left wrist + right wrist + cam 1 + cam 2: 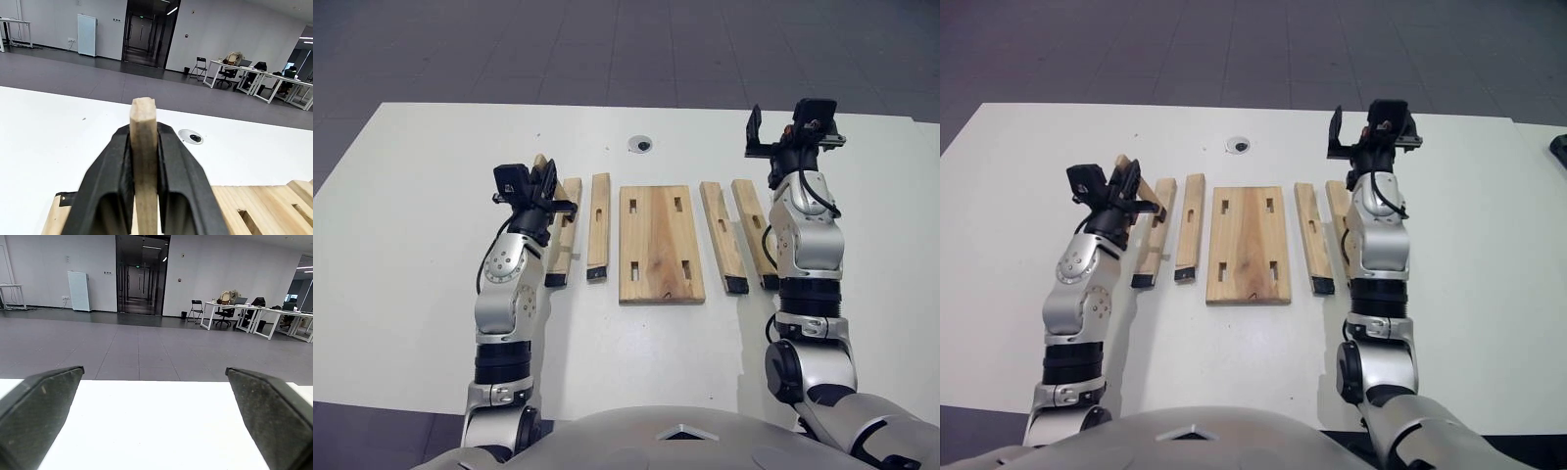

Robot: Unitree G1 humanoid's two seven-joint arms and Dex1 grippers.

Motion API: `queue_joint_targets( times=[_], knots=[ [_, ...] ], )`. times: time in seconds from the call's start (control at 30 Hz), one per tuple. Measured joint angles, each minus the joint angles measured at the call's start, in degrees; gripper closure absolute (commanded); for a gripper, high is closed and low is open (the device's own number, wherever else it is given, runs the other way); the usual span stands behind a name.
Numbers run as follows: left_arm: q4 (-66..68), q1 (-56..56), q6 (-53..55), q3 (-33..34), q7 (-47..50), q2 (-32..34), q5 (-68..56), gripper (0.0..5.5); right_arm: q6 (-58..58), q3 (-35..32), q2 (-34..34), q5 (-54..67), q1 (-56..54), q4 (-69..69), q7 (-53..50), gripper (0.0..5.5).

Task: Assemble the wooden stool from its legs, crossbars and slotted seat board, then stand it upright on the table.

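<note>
The slotted seat board (661,243) lies flat at the middle of the white table (431,245). Two slotted legs (598,225) lie to its left and two more legs (722,235) to its right, all parallel. My left gripper (546,184) hovers over the outer left leg (566,240), shut on a short wooden crossbar (144,161) that stands up between its fingers. My right gripper (788,132) is raised past the far end of the right legs. It is open, its fingers (39,406) wide apart with nothing between them.
A round cable hole (640,144) sits in the table beyond the seat board. Bare table surface stretches to the far left and far right of the parts. Grey floor lies past the far edge.
</note>
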Motion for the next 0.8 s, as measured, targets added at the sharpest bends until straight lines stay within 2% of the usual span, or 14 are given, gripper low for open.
queue_joint_targets(
  times=[0.8],
  knots=[
    [-3.48,0.87,0.78,-0.25,0.60,-0.07,2.11,5.08,0.69,-0.78,-0.03,0.20,0.76,-0.56,-0.08,0.10]
  ],
)
